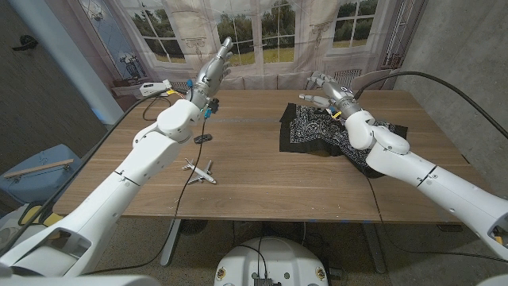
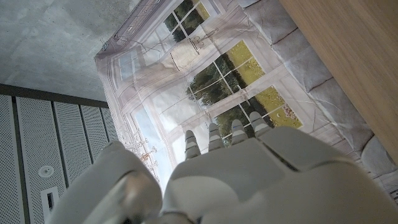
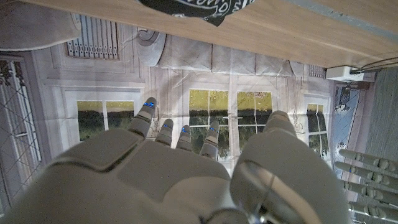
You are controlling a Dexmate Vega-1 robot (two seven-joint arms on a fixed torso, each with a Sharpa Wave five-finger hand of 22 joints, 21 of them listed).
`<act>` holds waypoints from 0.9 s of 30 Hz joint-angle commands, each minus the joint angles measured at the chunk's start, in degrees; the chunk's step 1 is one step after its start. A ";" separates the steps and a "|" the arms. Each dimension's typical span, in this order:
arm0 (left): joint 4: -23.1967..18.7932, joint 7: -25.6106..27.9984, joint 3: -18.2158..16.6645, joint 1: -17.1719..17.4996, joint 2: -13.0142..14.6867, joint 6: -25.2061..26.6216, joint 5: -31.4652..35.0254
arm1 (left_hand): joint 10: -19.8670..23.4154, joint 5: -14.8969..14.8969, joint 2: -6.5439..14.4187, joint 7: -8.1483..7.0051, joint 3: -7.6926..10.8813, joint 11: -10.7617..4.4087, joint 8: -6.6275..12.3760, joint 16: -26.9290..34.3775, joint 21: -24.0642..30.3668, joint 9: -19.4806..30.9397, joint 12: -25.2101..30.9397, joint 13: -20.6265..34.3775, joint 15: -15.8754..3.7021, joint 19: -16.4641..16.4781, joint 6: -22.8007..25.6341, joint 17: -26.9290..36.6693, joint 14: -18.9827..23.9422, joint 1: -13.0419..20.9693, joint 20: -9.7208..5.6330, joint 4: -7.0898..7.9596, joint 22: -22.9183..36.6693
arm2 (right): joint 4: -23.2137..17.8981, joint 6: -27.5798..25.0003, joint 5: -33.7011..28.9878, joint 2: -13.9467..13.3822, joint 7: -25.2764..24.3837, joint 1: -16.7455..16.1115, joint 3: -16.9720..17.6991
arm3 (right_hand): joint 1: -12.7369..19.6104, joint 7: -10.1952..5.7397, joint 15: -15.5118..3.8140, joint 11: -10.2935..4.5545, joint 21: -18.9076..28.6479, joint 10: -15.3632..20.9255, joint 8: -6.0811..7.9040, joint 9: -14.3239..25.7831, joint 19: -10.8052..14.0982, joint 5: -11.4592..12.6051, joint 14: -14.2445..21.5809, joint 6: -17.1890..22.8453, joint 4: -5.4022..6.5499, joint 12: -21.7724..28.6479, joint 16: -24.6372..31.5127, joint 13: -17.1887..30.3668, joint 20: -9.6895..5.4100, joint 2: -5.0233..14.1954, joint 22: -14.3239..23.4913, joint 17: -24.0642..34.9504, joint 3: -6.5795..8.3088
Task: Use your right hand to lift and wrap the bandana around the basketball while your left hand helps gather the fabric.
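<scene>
The black bandana [image 1: 316, 129] with a white pattern lies spread and rumpled on the right half of the wooden table [image 1: 254, 179]; a corner of the bandana [image 3: 194, 9] shows in the right wrist view. I see no basketball. My right hand [image 1: 324, 92] hovers over the bandana's far edge, its fingers [image 3: 180, 134] stretched out and holding nothing. My left hand [image 1: 213, 68] is raised above the table's far left part, well away from the cloth, fingers [image 2: 221, 134] straight and pointing at the window backdrop, nothing in it.
A small toy airplane [image 1: 200, 170] and a little dark object [image 1: 203, 138] lie left of centre. A white device [image 1: 155, 87] with a cable sits at the far left corner. A printed window backdrop [image 1: 262, 32] hangs behind the table.
</scene>
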 commanded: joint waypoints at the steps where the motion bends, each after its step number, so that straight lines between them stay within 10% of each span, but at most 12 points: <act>1: 1.96 -0.87 0.80 -0.67 0.47 -2.07 -2.15 | -0.64 0.44 0.25 0.04 -0.25 0.03 0.39 0.38 -0.15 -0.05 0.01 0.07 0.15 -1.67 -0.18 0.08 -0.40 -0.48 0.08 0.28 0.07 | 0.87 -6.20 -4.93 1.57 11.57 4.19 -5.69 | -0.56 -0.10 0.47 0.18 -0.30 -2.95 -0.13 0.25 -1.50 0.63 -1.91 -2.33 0.05 -0.23 -0.16 0.29 0.27 -0.18 0.02 0.12 -0.65; 27: 6.30 -2.66 2.59 -3.29 -0.04 -4.36 -2.44 | -0.67 0.82 0.83 0.56 -0.33 0.28 0.87 0.63 -0.15 -0.07 0.41 0.01 -0.26 -1.38 0.45 0.03 -0.30 -0.54 0.07 0.23 0.07 | 8.73 -24.43 -15.56 6.11 36.47 16.97 -18.99 | 0.39 -0.17 2.46 4.23 0.35 -9.22 0.01 0.32 -2.75 2.46 -4.08 -9.81 -0.64 0.24 0.56 0.48 0.30 -1.30 0.22 -0.22 -2.25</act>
